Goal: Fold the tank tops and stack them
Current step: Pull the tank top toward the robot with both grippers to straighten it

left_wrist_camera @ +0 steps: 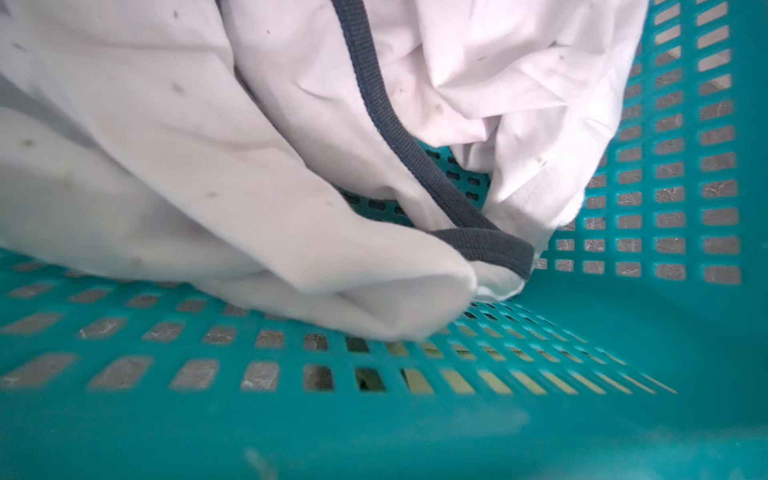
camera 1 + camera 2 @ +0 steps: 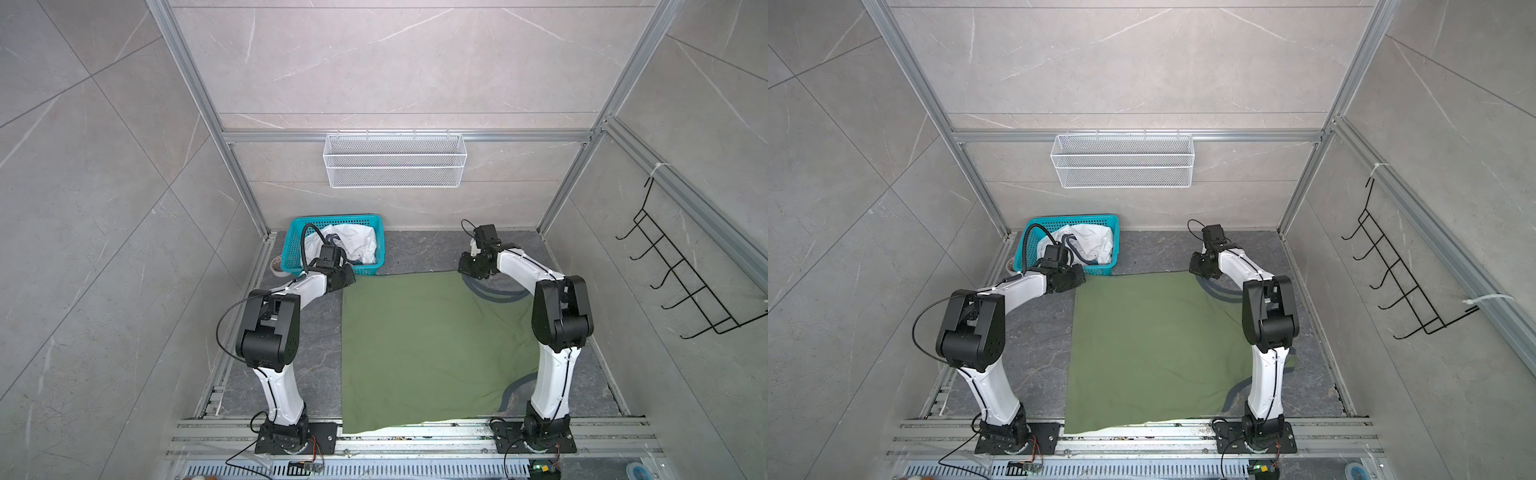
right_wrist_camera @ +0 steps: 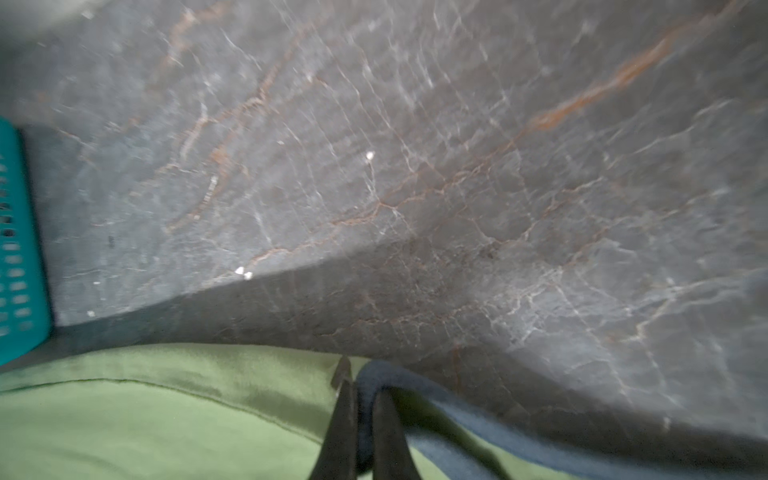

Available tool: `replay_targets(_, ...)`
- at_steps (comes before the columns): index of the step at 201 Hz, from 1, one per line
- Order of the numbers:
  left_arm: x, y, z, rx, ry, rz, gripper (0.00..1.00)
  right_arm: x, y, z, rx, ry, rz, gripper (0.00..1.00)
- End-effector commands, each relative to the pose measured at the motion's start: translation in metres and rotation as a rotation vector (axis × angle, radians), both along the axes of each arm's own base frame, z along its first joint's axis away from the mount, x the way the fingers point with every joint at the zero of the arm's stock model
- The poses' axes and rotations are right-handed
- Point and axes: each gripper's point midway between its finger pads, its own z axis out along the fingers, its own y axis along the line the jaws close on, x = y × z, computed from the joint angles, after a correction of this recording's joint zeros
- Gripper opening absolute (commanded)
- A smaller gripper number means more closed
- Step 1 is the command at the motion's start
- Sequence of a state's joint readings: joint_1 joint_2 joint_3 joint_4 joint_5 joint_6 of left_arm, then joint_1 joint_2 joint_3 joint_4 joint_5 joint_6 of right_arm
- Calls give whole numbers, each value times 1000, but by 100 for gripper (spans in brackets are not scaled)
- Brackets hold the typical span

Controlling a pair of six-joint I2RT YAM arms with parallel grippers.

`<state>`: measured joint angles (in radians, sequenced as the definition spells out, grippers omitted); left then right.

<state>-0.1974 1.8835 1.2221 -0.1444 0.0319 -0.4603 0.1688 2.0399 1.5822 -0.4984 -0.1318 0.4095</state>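
While no fold can be seen yet, the job is judged to be only at its start. The dark grey table (image 2: 316, 332) is laid out under both claws. On it the olive green tank top (image 2: 424, 349) is spread out flat, with no letters seen on it. It is stretched from the two claws back to the feet of the arms, where the metal rail (image 2: 208, 430) is reached by its edge.

The teal basket (image 2: 291, 245) is set just behind the left claw (image 2: 345, 279), very near it. Inside the basket the white tank top (image 2: 357, 241) is left in a crumpled heap. In the left wrist view its navy trim (image 1: 399, 137) is seen lying across the white cloth.

The left claw is placed at one far corner of the green top. Its tips are hidden in every view. It is taken to be pressed together, but it cannot be told if any cloth is pinched.

The right claw (image 2: 469, 269) is placed at the other far corner, well apart from the left claw. In the right wrist view its two dark fingers (image 3: 338, 424) are seen squeezed on the grey trim (image 3: 436, 399) of an opening, so the green top is pinched there.

Nothing is folded or stacked yet. The green top has to be folded. The white top has to be taken out, laid flat and folded too. Then one has to be put on the other.
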Motion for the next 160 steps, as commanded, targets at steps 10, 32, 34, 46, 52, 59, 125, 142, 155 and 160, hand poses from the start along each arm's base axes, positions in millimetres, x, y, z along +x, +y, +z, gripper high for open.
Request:
replay_targets(10, 22, 13, 15, 0, -46, 6, 0, -2, -1, 36, 0, -85, 13, 0)
replay_targets(32, 33, 12, 28, -1, -73, -9, 0, 2, 1, 46, 8, -105, 23, 0)
replay_targets(34, 33, 12, 28, -2, -73, -10, 0, 2, 1, 46, 7, -105, 23, 0)
replay_targets(46, 38, 10, 34, -6, -81, -20, 0, 3, 3, 49, 13, -108, 29, 0)
replay_targets(52, 38, 8, 36, -14, -84, -26, 0, 3, 3, 49, 14, -107, 30, 0)
replay_targets(59, 37, 6, 38, -21, -86, -32, 0, 3, 3, 51, 14, -110, 29, 0)
replay_targets(125, -16, -2, 49, -90, -117, -47, 0, -29, 4, 48, 48, -115, 37, 1)
replay_targets(142, -27, -1, 54, -99, -139, -50, 0, -38, 6, 46, 63, -115, 43, 2)
replay_targets(155, -33, -2, 55, -104, -149, -62, 0, -46, 7, 44, 67, -112, 45, 2)
replay_targets(160, -35, -2, 54, -107, -149, -65, 0, -50, 7, 42, 68, -108, 43, 2)
